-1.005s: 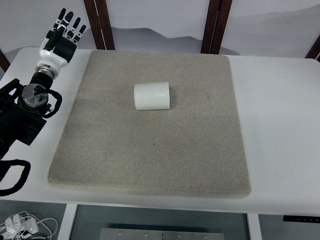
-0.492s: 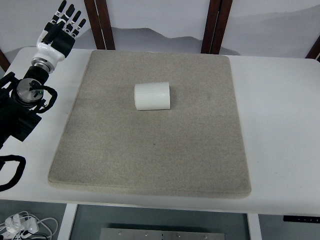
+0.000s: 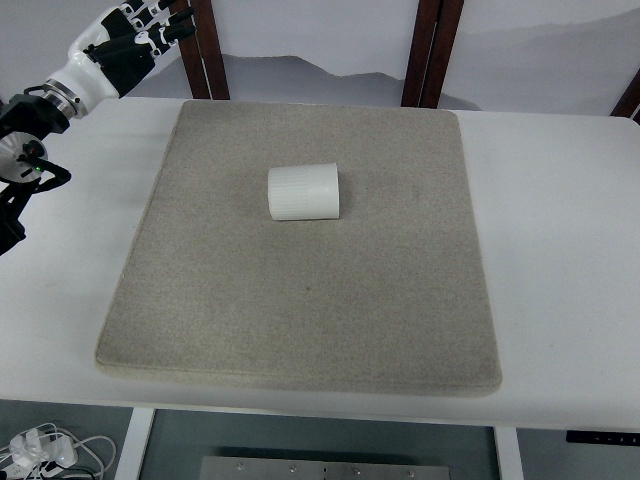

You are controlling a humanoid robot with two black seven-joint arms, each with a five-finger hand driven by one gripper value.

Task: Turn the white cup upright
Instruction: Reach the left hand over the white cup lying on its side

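Observation:
A white ribbed cup (image 3: 305, 191) lies on its side near the middle of a grey felt mat (image 3: 300, 300), its axis running left to right. My left hand (image 3: 140, 30) is far from it at the top left corner of the view, partly cut off by the upper edge, with fingers spread and nothing in them. The left arm (image 3: 35, 125) comes in from the left edge over the white table. The right arm does not show.
The mat lies on a white table (image 3: 560, 250). Dark wooden posts (image 3: 430, 50) stand behind the table's far edge. White cables (image 3: 45, 450) lie on the floor below the near left corner.
My left arm has risen and swung up and to the left, towards the picture's left edge. The hand now sits at the top edge. The cup has not moved.

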